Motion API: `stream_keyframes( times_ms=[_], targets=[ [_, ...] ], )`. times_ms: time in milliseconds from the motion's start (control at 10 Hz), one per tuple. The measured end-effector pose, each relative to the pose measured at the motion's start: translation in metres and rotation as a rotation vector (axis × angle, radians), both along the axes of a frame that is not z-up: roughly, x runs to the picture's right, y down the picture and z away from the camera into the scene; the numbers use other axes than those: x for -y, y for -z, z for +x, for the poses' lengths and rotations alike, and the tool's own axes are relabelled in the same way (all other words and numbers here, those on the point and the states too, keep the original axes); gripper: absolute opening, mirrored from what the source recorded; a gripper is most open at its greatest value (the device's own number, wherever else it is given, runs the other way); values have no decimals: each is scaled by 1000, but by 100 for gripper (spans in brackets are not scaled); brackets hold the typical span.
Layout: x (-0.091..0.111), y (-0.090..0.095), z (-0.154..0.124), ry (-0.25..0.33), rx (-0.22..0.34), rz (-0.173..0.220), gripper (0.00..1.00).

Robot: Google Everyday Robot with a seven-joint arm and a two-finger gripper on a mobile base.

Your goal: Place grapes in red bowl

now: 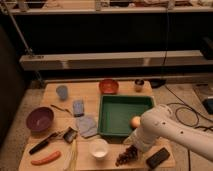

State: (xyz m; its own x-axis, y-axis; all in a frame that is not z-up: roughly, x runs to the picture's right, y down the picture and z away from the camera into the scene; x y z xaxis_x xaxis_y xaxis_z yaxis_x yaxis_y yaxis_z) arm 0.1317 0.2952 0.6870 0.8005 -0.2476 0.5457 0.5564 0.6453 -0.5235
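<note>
Grapes (127, 155), a small elongated bunch of dark purple-brown berries, lie on the light wooden table (90, 100) at the lower middle of the frame, between the small white bowl (98, 148) and the flat black block (157, 157). My gripper (134, 148) is at the end of my white arm in the lower right, just above the right end of the bunch and mostly hidden by the arm. Its two fingers stand apart, and I cannot tell if they already touch the berries. The small round orange-red bowl (108, 86) stands at the upper middle of the table, well apart from the grapes, behind the green rectangular plastic tray (117, 117) which holds a round yellow-orange fruit (135, 121). I judge that the step in hand is the reach for the grasp, so nothing is placed yet. The next move calls for lowering onto the bunch and closing gently, because the berries are soft and loose, then lifting high enough to pass over the tray to the bowl.
</note>
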Motion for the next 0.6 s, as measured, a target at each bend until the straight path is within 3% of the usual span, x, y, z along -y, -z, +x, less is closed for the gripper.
stream_keyframes(
  times_ms=[600],
  targets=[
    [-14, -14, 1, 16, -56, 23, 65]
  ],
)
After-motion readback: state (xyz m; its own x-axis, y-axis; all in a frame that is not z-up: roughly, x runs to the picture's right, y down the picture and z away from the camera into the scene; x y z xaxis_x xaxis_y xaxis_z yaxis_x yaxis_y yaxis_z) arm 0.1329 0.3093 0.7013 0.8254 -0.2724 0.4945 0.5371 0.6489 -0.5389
